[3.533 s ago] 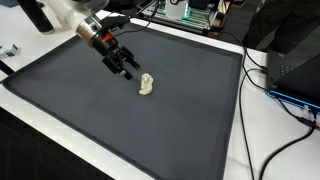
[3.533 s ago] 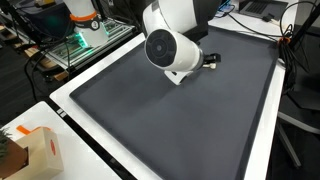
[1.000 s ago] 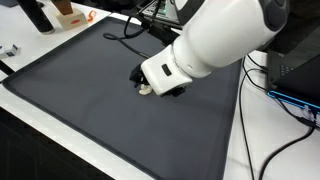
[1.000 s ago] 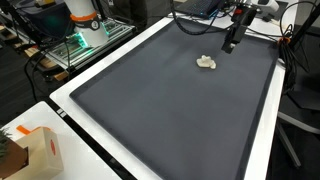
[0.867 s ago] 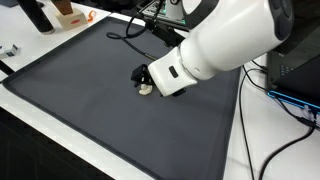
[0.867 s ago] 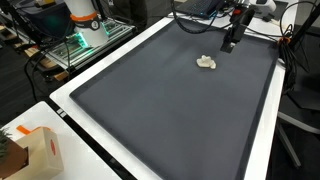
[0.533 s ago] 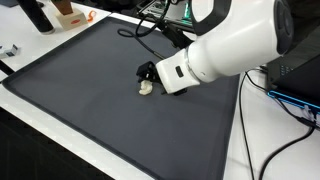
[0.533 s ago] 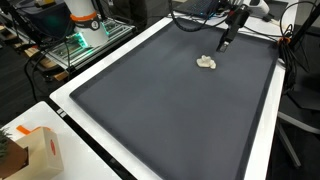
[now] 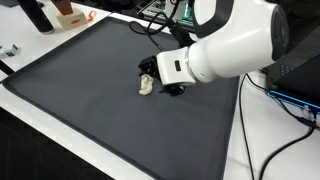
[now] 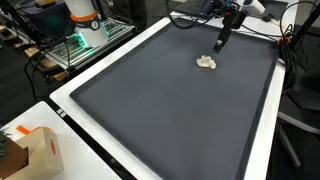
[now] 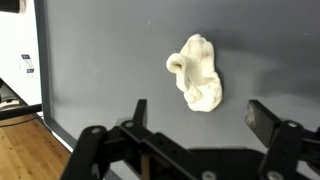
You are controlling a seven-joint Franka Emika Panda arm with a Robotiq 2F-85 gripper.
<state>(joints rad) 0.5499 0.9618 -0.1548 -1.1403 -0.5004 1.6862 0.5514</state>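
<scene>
The end effector (image 10: 220,44), jaws spread open, hovers near a crumpled white lump (image 10: 206,62) on the dark tabletop (image 10: 150,100).

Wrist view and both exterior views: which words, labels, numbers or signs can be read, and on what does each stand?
No text can be read in any view.
The small dark mark on the white table edge, wrist view: too small and blurred to read.
The orange patch on the cardboard box, in an exterior view: blurred, no letters show.
The dark mat and the crumpled white lump: no print.
</scene>
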